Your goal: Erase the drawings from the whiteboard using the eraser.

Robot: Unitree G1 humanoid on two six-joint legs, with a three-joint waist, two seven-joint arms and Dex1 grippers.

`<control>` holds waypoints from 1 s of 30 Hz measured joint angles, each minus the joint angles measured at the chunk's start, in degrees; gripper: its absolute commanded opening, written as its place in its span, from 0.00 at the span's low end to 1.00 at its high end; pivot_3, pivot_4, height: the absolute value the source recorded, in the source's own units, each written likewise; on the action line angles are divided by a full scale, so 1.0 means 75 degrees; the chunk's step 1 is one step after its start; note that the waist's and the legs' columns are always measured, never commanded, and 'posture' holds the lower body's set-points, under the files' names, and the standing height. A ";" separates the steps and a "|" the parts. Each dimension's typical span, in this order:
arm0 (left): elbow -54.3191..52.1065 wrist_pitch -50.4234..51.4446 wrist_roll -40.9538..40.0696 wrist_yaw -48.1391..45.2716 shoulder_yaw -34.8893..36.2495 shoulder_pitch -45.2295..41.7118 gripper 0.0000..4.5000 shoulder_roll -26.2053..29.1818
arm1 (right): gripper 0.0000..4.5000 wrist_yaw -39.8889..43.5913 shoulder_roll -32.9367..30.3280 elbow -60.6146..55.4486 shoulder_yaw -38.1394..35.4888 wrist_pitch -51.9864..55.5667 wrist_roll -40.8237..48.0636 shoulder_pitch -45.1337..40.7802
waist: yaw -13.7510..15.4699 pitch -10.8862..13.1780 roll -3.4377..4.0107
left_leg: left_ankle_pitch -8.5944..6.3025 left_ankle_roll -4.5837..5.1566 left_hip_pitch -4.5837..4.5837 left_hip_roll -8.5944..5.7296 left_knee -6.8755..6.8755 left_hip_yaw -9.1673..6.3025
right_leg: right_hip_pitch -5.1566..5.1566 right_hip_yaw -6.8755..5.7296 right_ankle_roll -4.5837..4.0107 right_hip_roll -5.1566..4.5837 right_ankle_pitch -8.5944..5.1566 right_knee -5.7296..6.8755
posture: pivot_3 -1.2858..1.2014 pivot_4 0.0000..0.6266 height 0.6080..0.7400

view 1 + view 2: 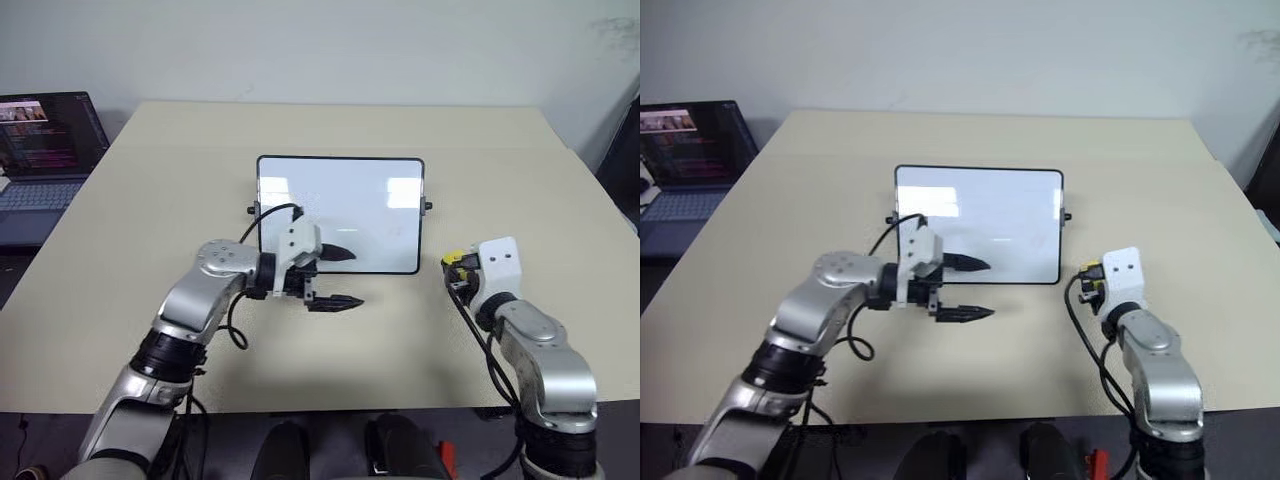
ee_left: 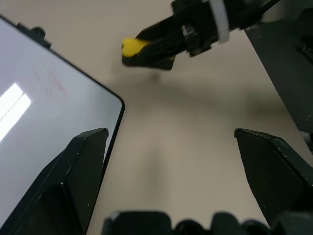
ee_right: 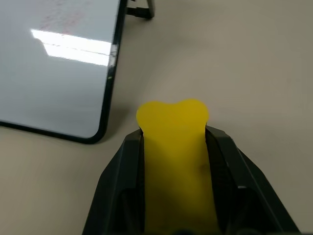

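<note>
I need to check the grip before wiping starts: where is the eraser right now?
The eraser is clamped between the right gripper's fingers, over the table just right of the whiteboard's lower right corner.

text: none legible; whiteboard: faint red smudges, unreadable; laptop screen: too small to read

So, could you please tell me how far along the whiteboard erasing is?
Mostly done: the whiteboard shows only faint red drawings. The right hand grips the yellow eraser beside the board, off it. The left hand hovers open at its front edge. Left: wiping the residue.
</note>
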 measured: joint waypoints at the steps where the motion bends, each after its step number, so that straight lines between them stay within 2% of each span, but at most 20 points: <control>1: 0.0090 -0.0093 0.0044 -0.0063 -0.0081 -0.0093 1.00 -0.0080 | 0.29 -0.0105 0.0040 0.0206 -0.0077 -0.0074 0.0006 -0.0081 | 0.0001 0.0000 0.0000 | 0.0000 0.0000 0.0000 0.0000 -0.0001 0.0000 | 0.0000 0.0000 -0.0002 0.0000 0.0001 -0.0001 | 0.52 0.24 1.00; 8: 0.1187 -0.0865 0.0435 -0.0230 -0.0364 -0.0384 1.00 -0.0541 | 0.29 -0.0517 0.0056 0.1302 -0.0522 -0.0485 0.0215 -0.0447 | 0.0006 0.0001 0.0002 | -0.0001 0.0000 -0.0006 0.0000 -0.0004 0.0001 | -0.0002 0.0001 -0.0030 0.0001 0.0015 -0.0008 | 0.52 0.24 1.00; 14: 0.1798 -0.1478 0.0736 -0.0234 -0.0376 -0.0524 1.00 -0.0721 | 0.29 -0.0584 -0.0045 0.1413 -0.0669 -0.0521 0.0396 -0.0504 | 0.0003 0.0001 0.0002 | -0.0001 0.0001 -0.0006 0.0001 -0.0003 0.0002 | -0.0002 0.0002 -0.0030 0.0001 0.0015 -0.0007 | 0.52 0.24 1.00; 20: 0.2008 -0.1671 0.0857 -0.0239 -0.0376 -0.0556 1.00 -0.0811 | 0.73 -0.0675 -0.0043 0.1413 -0.0687 -0.0530 0.0574 -0.0501 | 0.0004 0.0001 0.0002 | -0.0001 0.0001 -0.0006 0.0002 -0.0003 0.0002 | -0.0001 0.0002 -0.0030 0.0001 0.0015 -0.0004 | 0.52 0.24 1.00; 23: 0.2150 -0.1788 0.0944 -0.0234 -0.0376 -0.0582 1.00 -0.0846 | 0.99 -0.0747 -0.0050 0.1418 -0.0698 -0.0571 0.0616 -0.0501 | 0.0003 0.0001 0.0002 | -0.0001 0.0001 -0.0006 0.0002 -0.0002 0.0002 | -0.0001 0.0002 -0.0030 0.0001 0.0015 -0.0004 | 0.52 0.24 1.00; 27: 0.2214 -0.1824 0.0975 -0.0035 -0.0345 -0.0585 1.00 -0.0875 | 0.99 -0.0776 -0.0047 0.1430 -0.0704 -0.0900 0.0660 -0.0466 | 0.0004 0.0001 0.0002 | -0.0001 0.0001 -0.0006 0.0002 -0.0002 0.0001 | -0.0001 0.0002 -0.0030 0.0001 0.0015 -0.0003 | 0.52 0.24 1.00; 30: 0.1529 -0.1596 0.0872 0.0664 0.0271 -0.0075 1.00 -0.0727 | 0.99 -0.0725 0.0048 0.0774 -0.0628 -0.1255 0.0871 -0.0227 | -0.0051 0.0001 0.0005 | -0.0004 0.0003 -0.0004 0.0016 -0.0007 0.0002 | -0.0004 0.0009 -0.0030 0.0002 0.0015 -0.0003 | 0.52 0.24 1.00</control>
